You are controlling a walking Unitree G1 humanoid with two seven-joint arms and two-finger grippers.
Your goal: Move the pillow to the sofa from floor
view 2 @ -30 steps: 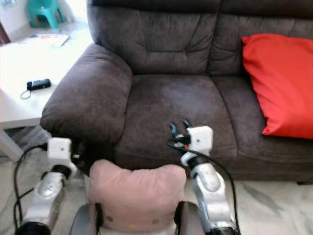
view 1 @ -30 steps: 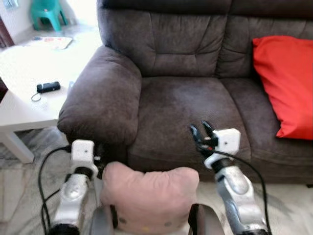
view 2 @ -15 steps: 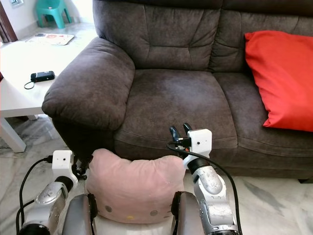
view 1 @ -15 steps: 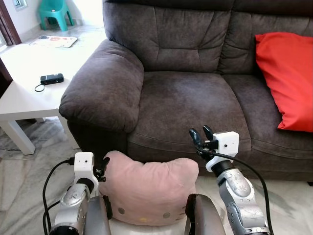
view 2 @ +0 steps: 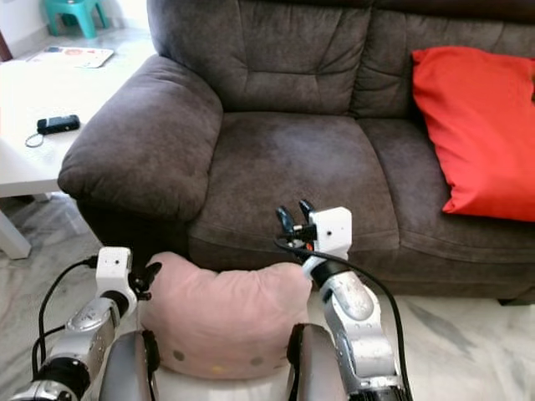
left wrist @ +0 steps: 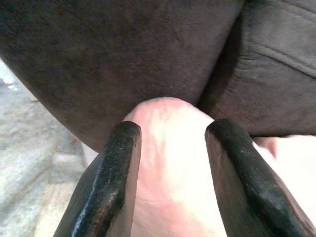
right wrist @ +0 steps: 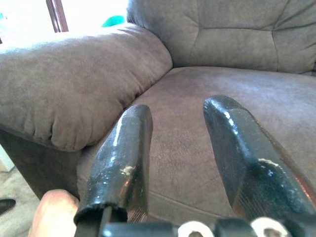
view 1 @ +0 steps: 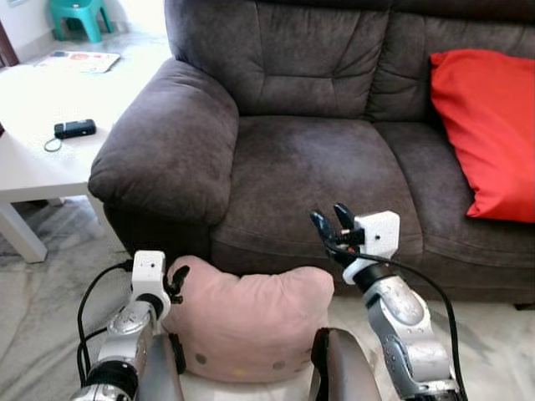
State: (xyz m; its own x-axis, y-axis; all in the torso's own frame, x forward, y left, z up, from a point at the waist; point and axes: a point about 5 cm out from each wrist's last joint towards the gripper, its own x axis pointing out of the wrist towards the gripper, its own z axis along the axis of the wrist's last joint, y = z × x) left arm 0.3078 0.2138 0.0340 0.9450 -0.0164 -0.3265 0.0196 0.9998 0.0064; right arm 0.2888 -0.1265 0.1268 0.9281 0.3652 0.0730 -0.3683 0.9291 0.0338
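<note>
On the floor, right against the front edge of the sofa [view 1: 318, 167], sits the pink pillow [view 1: 251, 322], below the seat cushion nearest the sofa's left armrest [view 1: 167, 146]. Pillow is bowed, middle of its top edge dipped, both top corners raised.

Left gripper [view 1: 176, 278] is at the pillow's left top corner. Wrist view: fingers [left wrist: 106, 187] apart, one either side of the pink corner, fabric bulging up between them. Cannot tell whether the pads actually touch it.

Right gripper [view 1: 333, 224] is up above the pillow's right top corner, in front of the seat cushion's front edge, fingers [right wrist: 123, 158] spread with nothing between them, pointing over the seat toward the armrest.

Red cushion [view 1: 485, 125] leans on the backrest at the sofa's right end, well apart from the pink one.

White table [view 1: 33, 159] stands beside the armrest; small black device [view 1: 74, 129] with a cord lies on it. Teal stool [view 1: 78, 15] far back, flat printed sheet [view 1: 77, 60] on the table's far end.
</note>
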